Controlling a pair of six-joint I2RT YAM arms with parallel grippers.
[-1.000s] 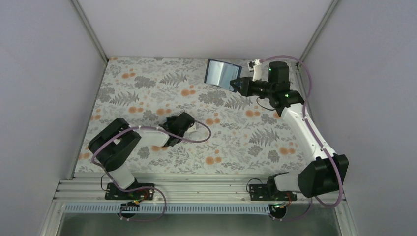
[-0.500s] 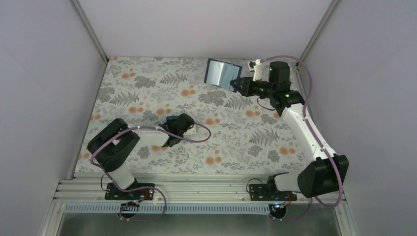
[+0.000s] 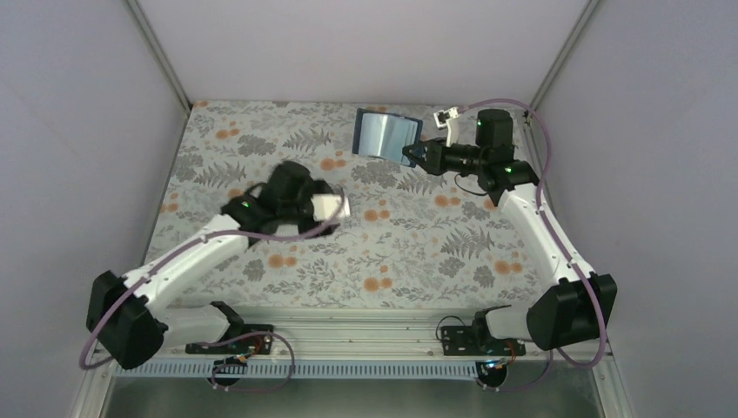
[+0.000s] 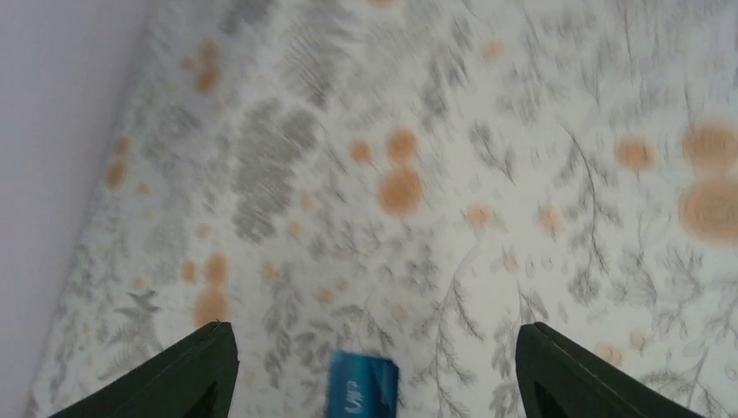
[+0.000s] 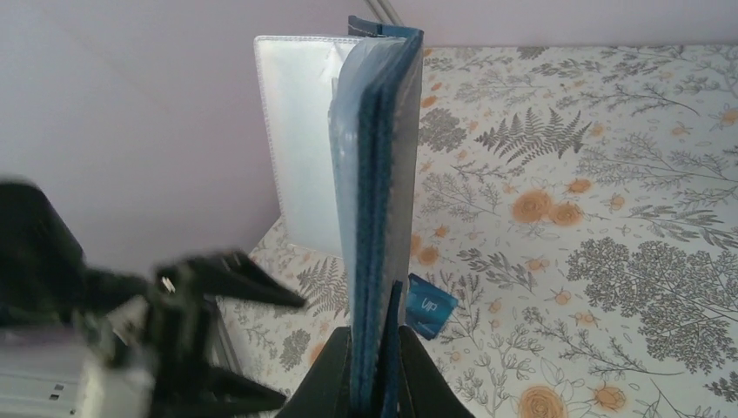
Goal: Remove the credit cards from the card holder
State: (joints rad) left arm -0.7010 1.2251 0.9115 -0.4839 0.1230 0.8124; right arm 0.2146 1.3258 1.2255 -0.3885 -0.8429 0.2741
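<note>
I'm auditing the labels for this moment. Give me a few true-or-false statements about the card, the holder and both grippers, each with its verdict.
1. The right gripper is shut on the card holder. True.
2. The left gripper is clamped on the blue card. False: its jaws stand wide open, and the card lies on the floral cloth below them.
3. The card holder lies flat and closed on the cloth. False: it stands on edge in the grip, its leaves fanned apart.
4. The blue card lies on the cloth, apart from the card holder. True.
</note>
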